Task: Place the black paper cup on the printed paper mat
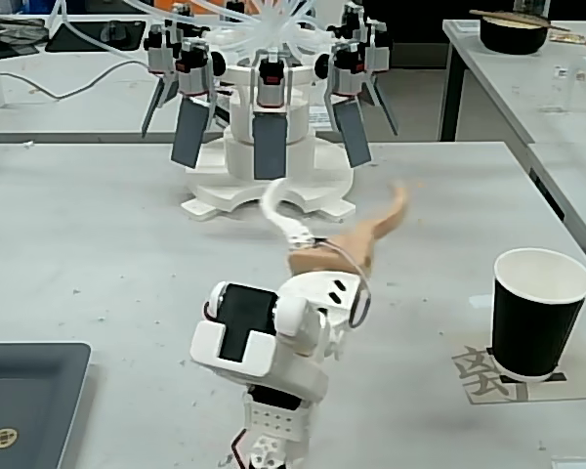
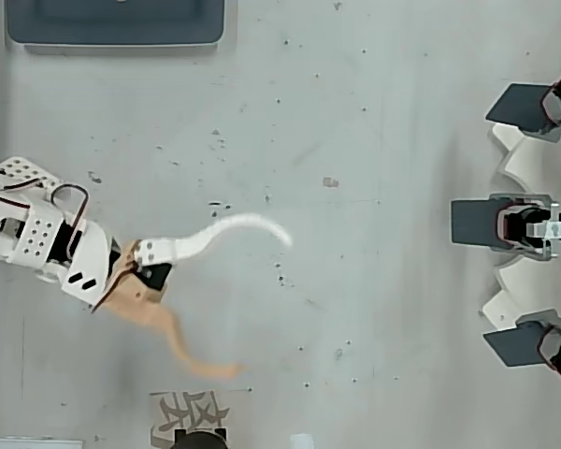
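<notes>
Nearest in the fixed view, the arm's white body is seen low on the worktop [image 1: 98, 244], with the gripper [image 1: 337, 210] blurred ahead of it. The jaws are spread wide, one white and one tan, and nothing is held. Off to the right, the black paper cup [image 1: 535, 313] is already stood upright on the printed paper mat [image 1: 481, 375]. Farther back, a white multi-armed rig [image 1: 269, 147] is parked. A careless sideways swing of those open jaws could get the cup knocked off the mat
</notes>
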Controlling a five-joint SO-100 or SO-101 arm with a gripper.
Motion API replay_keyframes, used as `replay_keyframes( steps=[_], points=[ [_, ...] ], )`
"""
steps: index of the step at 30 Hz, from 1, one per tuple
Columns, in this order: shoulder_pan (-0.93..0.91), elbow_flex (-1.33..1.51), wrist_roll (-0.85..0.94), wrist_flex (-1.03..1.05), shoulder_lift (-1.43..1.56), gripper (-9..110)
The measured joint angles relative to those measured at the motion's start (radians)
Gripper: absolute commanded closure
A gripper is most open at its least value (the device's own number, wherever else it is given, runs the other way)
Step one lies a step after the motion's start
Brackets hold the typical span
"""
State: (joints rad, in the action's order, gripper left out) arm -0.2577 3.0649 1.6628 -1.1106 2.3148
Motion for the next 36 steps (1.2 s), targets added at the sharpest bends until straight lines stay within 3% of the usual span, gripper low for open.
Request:
replay_keyframes(
  steps=[18,36],
  points=[
    [0.327,-0.255,-0.006,0.129,-0.218,75],
    [0.345,-0.798,-0.092,0.147,-0.762,79]
  ],
)
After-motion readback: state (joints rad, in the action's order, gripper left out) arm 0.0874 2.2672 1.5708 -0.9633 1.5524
